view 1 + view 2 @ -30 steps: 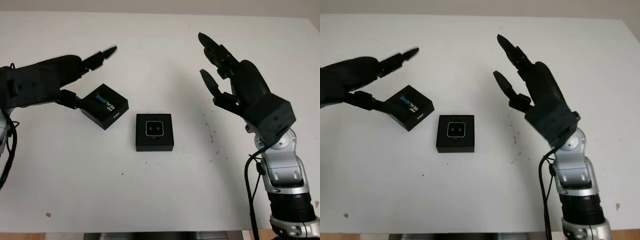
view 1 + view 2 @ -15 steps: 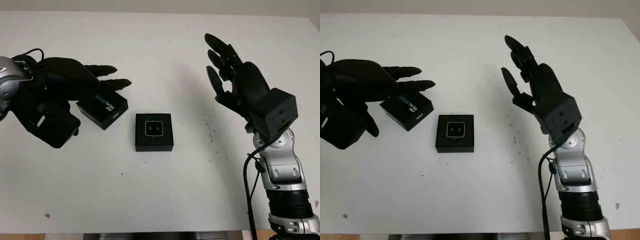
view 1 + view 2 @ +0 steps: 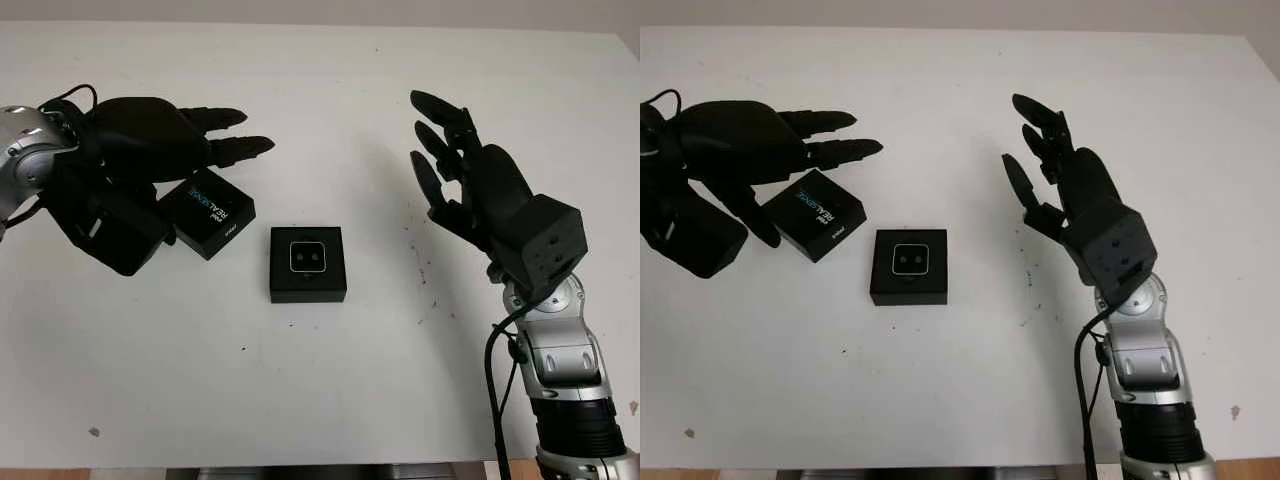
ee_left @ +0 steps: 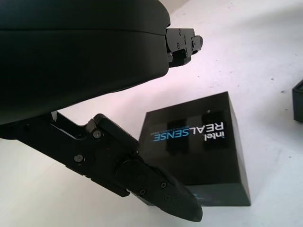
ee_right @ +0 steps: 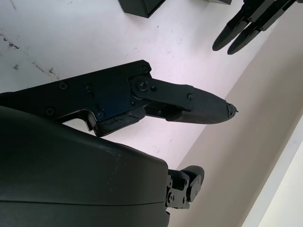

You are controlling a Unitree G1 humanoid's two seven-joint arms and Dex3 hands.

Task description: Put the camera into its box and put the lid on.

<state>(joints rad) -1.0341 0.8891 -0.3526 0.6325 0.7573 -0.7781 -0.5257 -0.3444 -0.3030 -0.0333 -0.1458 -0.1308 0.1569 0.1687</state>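
A white tabletop (image 3: 330,400) with a few small dark specks fills the scene, with a strip of pale wall beyond its far edge.

The left black three-finger hand (image 3: 150,140) is over the table's left side, just above the glossy black square lid (image 3: 208,212). It is open and holds nothing: 2 fingers (image 3: 240,148) reach out past the lid's far edge, while the thumb (image 4: 156,196) comes down beside the lid's near-left edge. From the left wrist view the thumb tip lies very close to the lid's side; whether it touches cannot be told.

The right black three-finger hand (image 3: 470,185) is raised over the table's right side, open, palm turned toward the centre, holding nothing and well apart from both box parts.

The lid lies flat on the table, turned at an angle, its top printed "intel REALSENSE" in white and blue letters. A smaller line of white print near 1 corner is too small to read.

Just right of the lid and a little nearer the robot, the black square box base (image 3: 308,264) sits on the table, apart from the lid. The small silver-framed camera (image 3: 306,257) with 2 dark lenses lies in the middle of it, uncovered.
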